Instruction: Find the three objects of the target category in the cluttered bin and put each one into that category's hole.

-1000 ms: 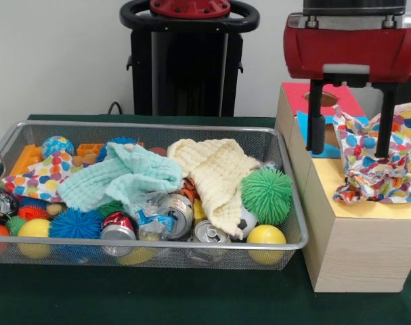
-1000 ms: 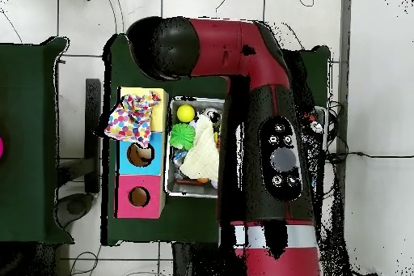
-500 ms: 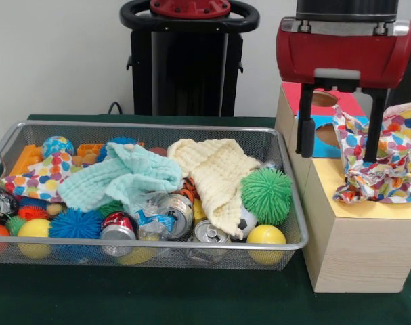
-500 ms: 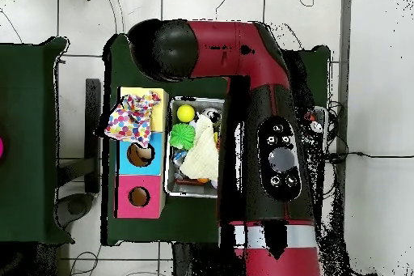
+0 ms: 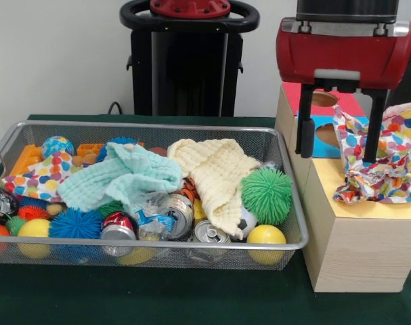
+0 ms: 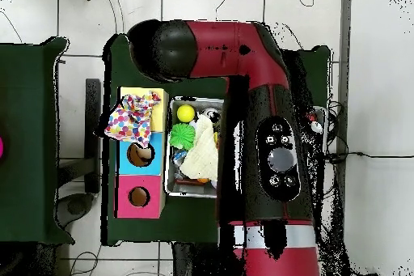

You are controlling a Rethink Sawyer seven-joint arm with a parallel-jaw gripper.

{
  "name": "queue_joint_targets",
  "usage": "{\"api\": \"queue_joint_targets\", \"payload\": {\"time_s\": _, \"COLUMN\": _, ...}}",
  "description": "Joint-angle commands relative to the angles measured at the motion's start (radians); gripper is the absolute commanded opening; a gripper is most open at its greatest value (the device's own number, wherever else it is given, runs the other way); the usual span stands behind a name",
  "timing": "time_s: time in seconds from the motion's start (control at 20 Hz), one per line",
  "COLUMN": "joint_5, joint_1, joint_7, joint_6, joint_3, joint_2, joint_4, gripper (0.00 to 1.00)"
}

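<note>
Spotted in many colours, a crumpled cloth (image 5: 384,154) lies bunched on top of the wooden box (image 5: 354,244) at the right of the front view, heaped over the yellow section and spilling onto the blue one. It is soft and wrinkled, with a white ground and red, blue, orange and green dots, and it sits on the box top, not down a hole. From above the same cloth (image 6: 132,117) covers the yellow panel, so no hole shows there.

Higher up, off the yellow end of the box, hangs the gripper (image 5: 338,125), its two dark fingers (image 5: 305,122) spread apart and holding nothing; one finger stands in front of the blue panel, the other beside the cloth's upper edge.

My worry is that the cloth stays perched there without dropping through, since its bulk may bridge the opening. A push from the gripper could also drag it off the box edge.

Left of the box, the wire basket (image 5: 158,247) holds a second spotted cloth (image 5: 36,177), a mint cloth (image 5: 120,177), a cream cloth (image 5: 215,172), cans and balls.
</note>
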State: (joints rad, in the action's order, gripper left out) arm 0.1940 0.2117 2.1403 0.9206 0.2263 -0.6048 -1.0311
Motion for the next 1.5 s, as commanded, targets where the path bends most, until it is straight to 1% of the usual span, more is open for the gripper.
{"api": "queue_joint_targets", "payload": {"time_s": 0.05, "joint_5": 0.071, "joint_1": -0.005, "joint_7": -0.143, "joint_6": 0.106, "joint_3": 0.001, "joint_2": -0.006, "joint_4": -0.097, "gripper": 1.0}}
{"api": "queue_joint_targets", "payload": {"time_s": 0.35, "joint_5": 0.071, "joint_1": -0.008, "joint_7": -0.137, "joint_6": 0.129, "joint_3": 0.002, "joint_2": 0.011, "joint_4": -0.065, "gripper": 1.0}}
{"api": "queue_joint_targets", "payload": {"time_s": 0.9, "joint_5": 0.068, "joint_1": 0.0, "joint_7": -0.147, "joint_6": 0.104, "joint_3": 0.006, "joint_2": -0.013, "joint_4": -0.106, "gripper": 1.0}}
{"api": "queue_joint_targets", "payload": {"time_s": 1.5, "joint_5": 0.067, "joint_1": 0.003, "joint_7": -0.142, "joint_6": 0.1, "joint_3": 0.008, "joint_2": -0.02, "joint_4": -0.115, "gripper": 1.0}}
